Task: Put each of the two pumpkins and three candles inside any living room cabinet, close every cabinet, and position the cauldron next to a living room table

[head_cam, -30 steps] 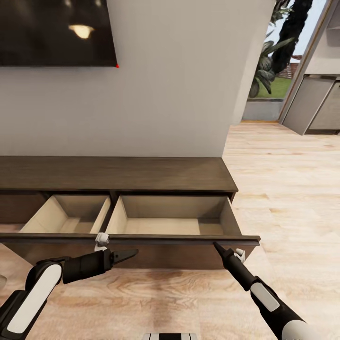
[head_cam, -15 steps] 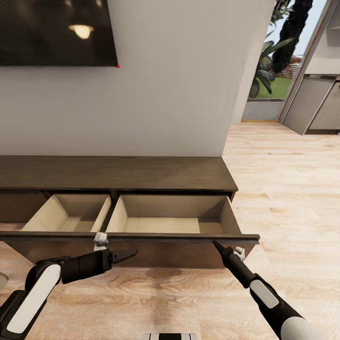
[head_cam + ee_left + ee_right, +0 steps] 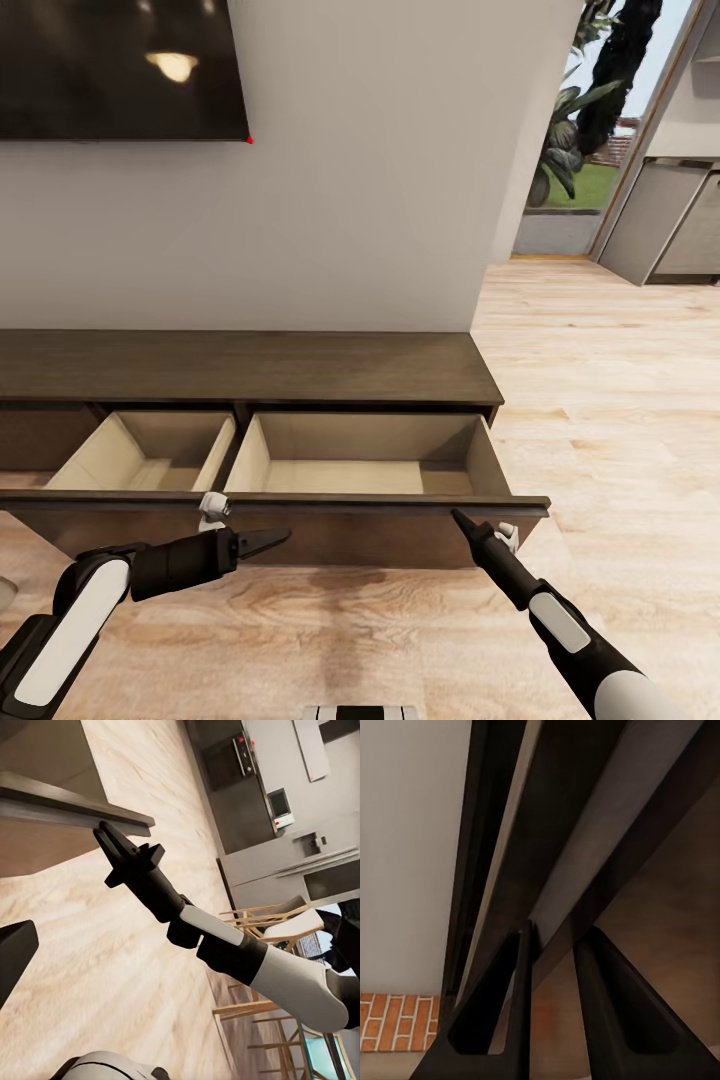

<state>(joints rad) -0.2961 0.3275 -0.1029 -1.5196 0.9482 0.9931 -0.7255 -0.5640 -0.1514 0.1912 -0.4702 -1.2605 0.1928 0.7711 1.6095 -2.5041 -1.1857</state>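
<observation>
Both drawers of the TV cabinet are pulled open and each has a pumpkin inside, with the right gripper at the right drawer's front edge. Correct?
Not quite. Both drawers of the cabinet are open, and the right gripper is at the right drawer's front edge, but the head view shows no pumpkin in what it shows of either pale interior.

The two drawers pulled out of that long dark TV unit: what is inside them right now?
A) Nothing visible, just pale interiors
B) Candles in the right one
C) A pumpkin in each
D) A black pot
A: in the head view the left drawer and the right drawer of the cabinet show bare beige interiors.
</observation>
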